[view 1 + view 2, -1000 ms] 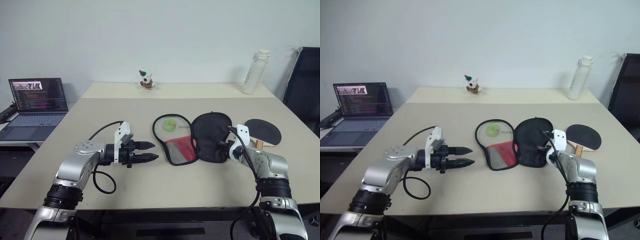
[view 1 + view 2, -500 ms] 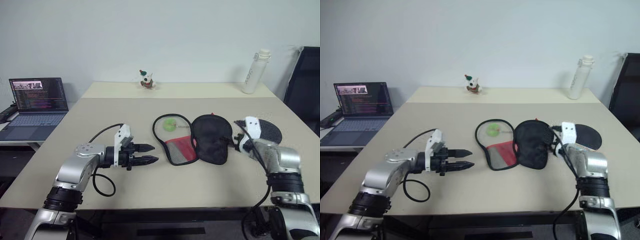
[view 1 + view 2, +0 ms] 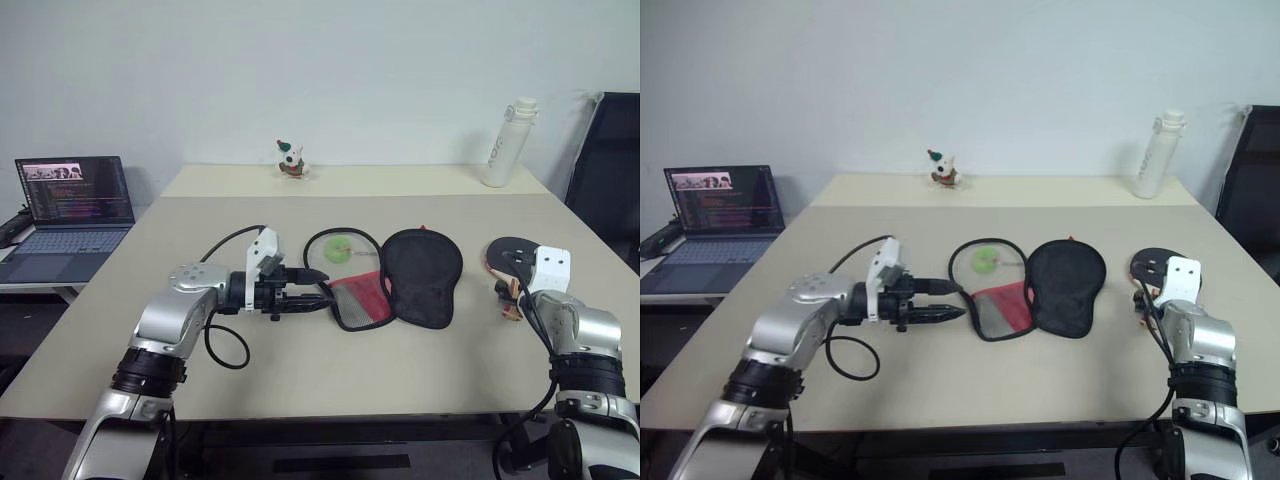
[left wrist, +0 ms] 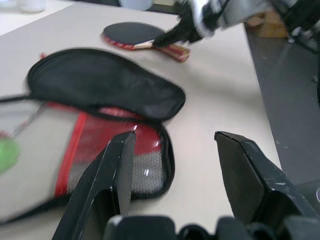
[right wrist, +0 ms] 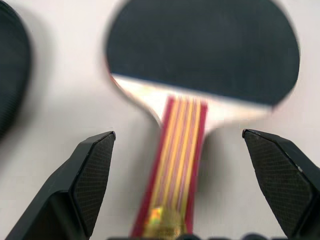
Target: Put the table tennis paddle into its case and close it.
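- Left eye view: a beige matte table (image 3: 300, 375) with a seam across its far part stands against a plain pale wall.
- An open laptop (image 3: 75, 200) sits on a lower surface at far left; a small toy figure (image 3: 291, 160) and a white bottle (image 3: 505, 144) stand at the table's far edge; a black chair (image 3: 608, 170) is at far right.
- The case (image 3: 390, 275) lies unzipped and spread flat at table centre: soft black fabric half on the right, red-and-mesh half with black piping on the left, green fuzzy tag (image 3: 338, 250) inside.
- The table tennis paddle (image 5: 200, 55) lies flat right of the case, apart from it; round black rubber face, striped wooden handle.
- Left gripper (image 4: 172, 142): fingers apart, empty, level, tips at the case's left half.
- Right gripper (image 5: 177, 145): fingers spread wide, straddling the paddle handle, not clamped.
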Tool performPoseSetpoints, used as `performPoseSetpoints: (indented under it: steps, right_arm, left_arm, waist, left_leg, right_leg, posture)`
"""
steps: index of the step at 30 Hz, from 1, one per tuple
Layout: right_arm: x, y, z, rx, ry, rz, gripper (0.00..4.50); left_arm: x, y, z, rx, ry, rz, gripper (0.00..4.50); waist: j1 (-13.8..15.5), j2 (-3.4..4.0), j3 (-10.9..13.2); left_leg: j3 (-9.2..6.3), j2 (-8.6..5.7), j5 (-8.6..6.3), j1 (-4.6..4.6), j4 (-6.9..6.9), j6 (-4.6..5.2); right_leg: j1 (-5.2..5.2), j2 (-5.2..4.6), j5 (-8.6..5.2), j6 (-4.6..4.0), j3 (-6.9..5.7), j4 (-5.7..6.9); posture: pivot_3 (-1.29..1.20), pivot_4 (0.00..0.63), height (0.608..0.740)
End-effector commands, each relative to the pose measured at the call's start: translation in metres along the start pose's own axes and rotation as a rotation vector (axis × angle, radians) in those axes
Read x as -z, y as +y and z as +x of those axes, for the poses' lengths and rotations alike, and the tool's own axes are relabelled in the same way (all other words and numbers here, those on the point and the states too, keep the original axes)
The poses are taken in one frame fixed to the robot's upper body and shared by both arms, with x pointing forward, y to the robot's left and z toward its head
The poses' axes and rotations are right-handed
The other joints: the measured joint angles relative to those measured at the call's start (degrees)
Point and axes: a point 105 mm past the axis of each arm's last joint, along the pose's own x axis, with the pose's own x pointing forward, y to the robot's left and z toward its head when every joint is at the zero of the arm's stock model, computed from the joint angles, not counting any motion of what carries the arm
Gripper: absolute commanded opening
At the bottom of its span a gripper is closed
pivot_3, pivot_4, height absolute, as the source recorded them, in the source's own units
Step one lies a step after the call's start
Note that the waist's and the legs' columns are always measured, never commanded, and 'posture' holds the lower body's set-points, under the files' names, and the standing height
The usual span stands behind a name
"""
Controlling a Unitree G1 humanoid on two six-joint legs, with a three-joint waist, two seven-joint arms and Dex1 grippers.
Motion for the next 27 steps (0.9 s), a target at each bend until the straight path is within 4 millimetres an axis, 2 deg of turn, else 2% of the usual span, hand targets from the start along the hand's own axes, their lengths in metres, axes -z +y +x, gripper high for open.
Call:
performPoseSetpoints:
  steps: [1,7,14,23,25,27]
  right_arm:
    - [-0.011,0.008,0.005,-0.002,-0.037,0.039,4.48]
    - [-0.002,0.014,0.019,0.001,0.004,0.032,4.48]
    - [0.006,0.005,0.028,0.029,0.042,0.020,4.48]
    - [0.001,0.002,0.030,0.058,0.015,0.019,1.59]
    - [-0.002,0.003,0.029,0.063,-0.002,0.021,1.11]
    - [-0.008,0.002,0.028,0.071,-0.028,0.020,1.12]
  left_arm:
    - [-0.014,0.005,0.003,0.023,-0.006,0.073,2.75]
    - [-0.017,0.008,0.007,0.027,-0.014,0.089,2.75]
    - [-0.013,0.007,0.004,0.007,-0.012,0.084,2.75]
    - [-0.010,0.006,-0.001,-0.019,-0.008,0.075,2.75]
    - [-0.010,0.006,-0.001,-0.021,-0.008,0.073,2.75]
    - [-0.010,0.006,-0.001,-0.023,-0.009,0.071,2.75]
  waist:
    - [-0.19,0.00,0.00]
    - [-0.84,-0.04,-0.02]
    - [-1.02,-0.16,-0.10]
    - [-1.00,-0.30,-0.18]
    - [-1.00,-0.30,-0.18]
    - [-1.00,-0.30,-0.18]
  left_leg:
    - [0.00,0.00,0.00,0.00,0.00,0.00]
    - [0.12,-0.01,0.01,0.09,0.05,0.01]
    - [0.61,-0.08,0.16,0.29,0.08,0.26]
    - [1.06,-0.11,0.17,0.33,0.18,0.28]
    - [1.08,-0.11,0.17,0.32,0.18,0.28]
    - [1.11,-0.10,0.17,0.31,0.17,0.28]
  right_leg:
    - [0.00,0.00,0.00,0.01,0.00,0.00]
    - [0.06,0.00,0.03,0.12,0.16,0.00]
    - [0.12,0.00,0.42,0.46,0.79,-0.09]
    - [0.09,-0.03,0.63,0.70,1.27,-0.19]
    - [0.07,-0.04,0.63,0.70,1.28,-0.19]
    - [0.04,-0.03,0.63,0.70,1.31,-0.18]
  posture:
    - [0.00,0.150,0.740]
    - [0.00,0.150,0.740]
    - [0.00,0.150,0.740]
    - [0.00,0.150,0.740]
    - [0.00,0.150,0.740]
    - [0.00,0.150,0.740]
